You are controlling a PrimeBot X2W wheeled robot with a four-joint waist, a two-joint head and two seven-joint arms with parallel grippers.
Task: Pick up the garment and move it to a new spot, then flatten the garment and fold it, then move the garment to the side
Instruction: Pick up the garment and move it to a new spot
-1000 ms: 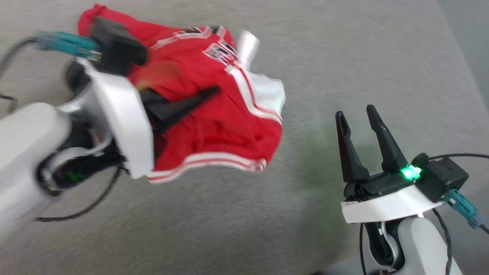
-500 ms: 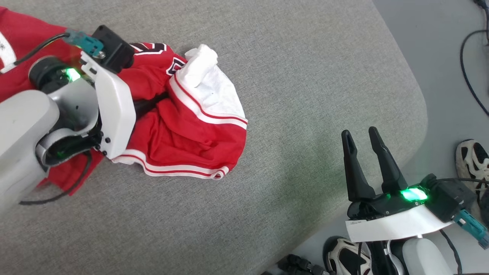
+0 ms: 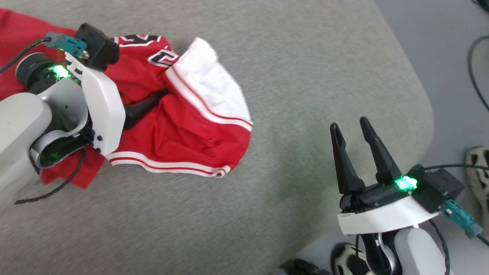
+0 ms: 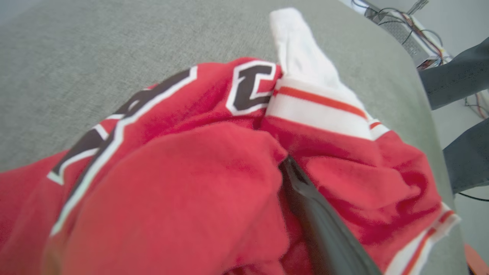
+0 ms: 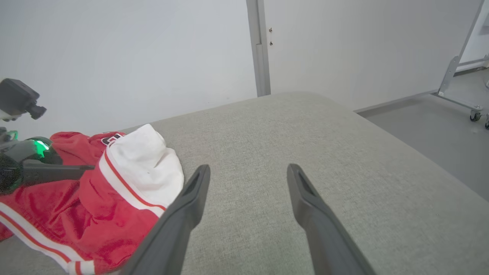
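The garment (image 3: 191, 126), a red jersey with a white sleeve, striped trim and black-and-white lettering, lies bunched on the grey cushioned surface (image 3: 290, 57) at the left. My left gripper (image 3: 160, 93) is buried in its folds, letting go of the red fabric; one dark finger (image 4: 317, 221) shows and cloth hides the other. The lettering (image 4: 248, 86) and the white sleeve (image 4: 301, 53) lie just beyond that finger. My right gripper (image 3: 349, 123) stands open and empty to the right, above the surface's near edge. From its wrist, the right gripper (image 5: 248, 169) points over bare cushion, with the garment (image 5: 107, 206) at its left.
The cushion's rounded edge (image 3: 424, 114) drops to a grey floor on the right, where shoes (image 3: 477, 164) and cables (image 3: 475, 65) lie. A person's dark trouser legs (image 4: 458, 76) stand past the right edge. A white wall and a door frame (image 5: 259, 46) rise behind.
The head camera has shifted. The garment, held up and bunched a second ago, now rests lower on the cushion, and its white sleeve has spread flatter. The right gripper stays open.
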